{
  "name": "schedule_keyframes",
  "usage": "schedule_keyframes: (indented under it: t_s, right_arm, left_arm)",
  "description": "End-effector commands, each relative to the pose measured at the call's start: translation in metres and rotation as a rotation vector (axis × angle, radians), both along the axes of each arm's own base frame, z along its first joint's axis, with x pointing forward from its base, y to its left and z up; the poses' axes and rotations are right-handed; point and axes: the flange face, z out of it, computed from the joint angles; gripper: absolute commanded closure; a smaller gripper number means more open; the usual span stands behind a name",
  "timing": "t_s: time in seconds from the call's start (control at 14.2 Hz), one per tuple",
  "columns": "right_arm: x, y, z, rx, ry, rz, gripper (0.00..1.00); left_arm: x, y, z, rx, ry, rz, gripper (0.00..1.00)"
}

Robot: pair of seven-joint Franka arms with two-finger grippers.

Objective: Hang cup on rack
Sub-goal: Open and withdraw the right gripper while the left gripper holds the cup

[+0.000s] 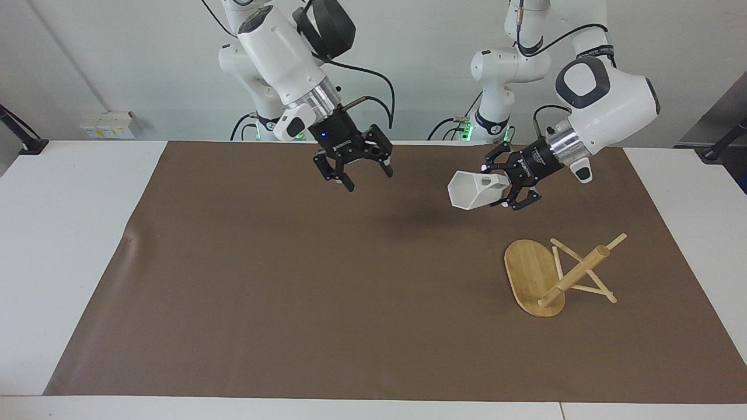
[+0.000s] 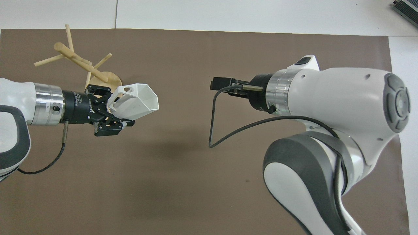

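The white faceted cup (image 1: 474, 189) hangs on its side in my left gripper (image 1: 501, 186), which is shut on its handle end, with the mouth pointing toward the right arm's end. The left gripper holds it in the air over the mat, close to the rack. In the overhead view the cup (image 2: 138, 102) and left gripper (image 2: 116, 107) cover part of the rack's base. The bamboo rack (image 1: 575, 277) stands upright, its oval base flat on the mat and its pegs in the air; it also shows in the overhead view (image 2: 80, 63). My right gripper (image 1: 355, 169) is open and empty over the mat, also in the overhead view (image 2: 218, 84).
A brown mat (image 1: 292, 262) covers most of the white table (image 1: 70, 233). A dark device (image 2: 406, 8) sits at the table's farthest corner toward the right arm's end.
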Motion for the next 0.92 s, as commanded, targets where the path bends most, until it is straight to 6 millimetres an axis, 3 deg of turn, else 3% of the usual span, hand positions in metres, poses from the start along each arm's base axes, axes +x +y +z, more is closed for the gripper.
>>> schedule_keyframes:
  t_s: [0.0, 0.49, 0.71, 0.85]
  right_arm:
    - [0.009, -0.042, -0.007, -0.133, -0.044, 0.081, 0.00]
    - [0.034, -0.190, -0.017, -0.264, -0.072, 0.170, 0.00]
    - [0.033, -0.240, -0.020, -0.285, -0.052, 0.164, 0.00]
    - [0.031, -0.258, -0.018, -0.288, -0.045, 0.148, 0.00]
  left_arm:
    - [-0.006, 0.014, 0.001, 0.030, 0.009, 0.133, 1.00]
    - [-0.002, 0.027, -0.009, 0.039, 0.027, 0.271, 1.00]
    - [-0.004, 0.033, -0.015, 0.049, 0.021, 0.324, 1.00]
    - [-0.002, 0.042, -0.017, 0.052, 0.016, 0.382, 1.00]
